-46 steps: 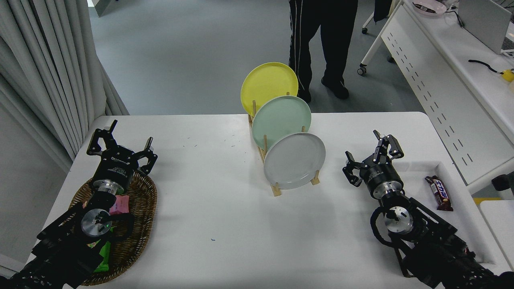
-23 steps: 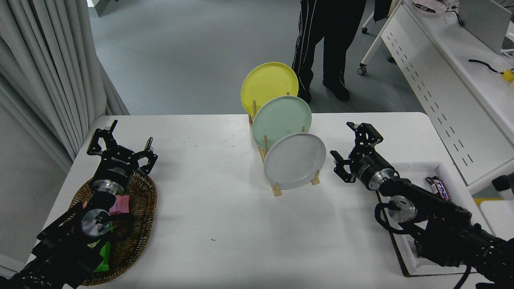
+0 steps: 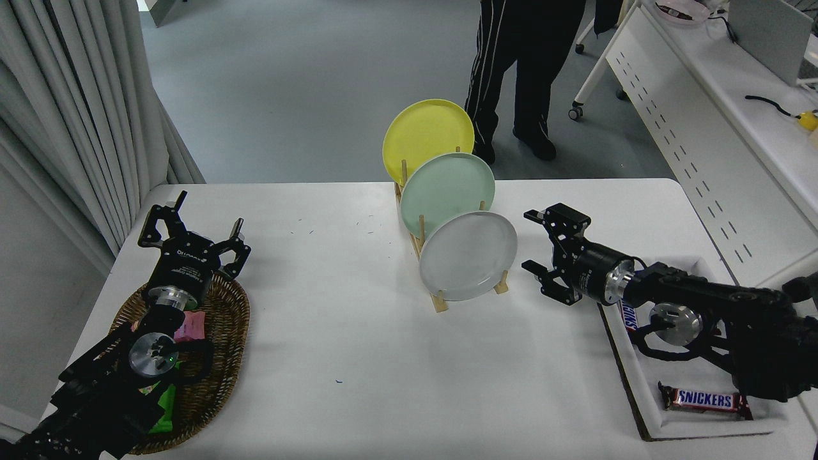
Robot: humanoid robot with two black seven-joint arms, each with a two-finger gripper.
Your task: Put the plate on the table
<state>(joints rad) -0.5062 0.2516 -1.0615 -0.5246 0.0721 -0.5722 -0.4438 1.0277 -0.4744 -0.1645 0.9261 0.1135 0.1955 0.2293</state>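
From the head view, my right gripper [image 3: 538, 244] reaches in from the right edge with its fingers spread wide, holding nothing, just to the right of the plate [image 3: 468, 256] and not touching it. The light-gray plate stands on edge in the nearest slot of a wooden rack [image 3: 438, 300] on the table [image 3: 358, 332]; behind it stand a mint-green plate [image 3: 445, 185] and a yellow plate [image 3: 427, 134]. Under my right arm lies a white tray [image 3: 645, 409] with a bar reading "SNICKERS" [image 3: 705, 400]; a second wrapper [image 3: 628, 316] shows only "...KERS". My left gripper [image 3: 190, 239], parked at lower left with fingers apart and empty, hangs over a wicker basket [image 3: 223, 358] of snack packets. A person's legs [image 3: 511, 57] stand beyond the table.
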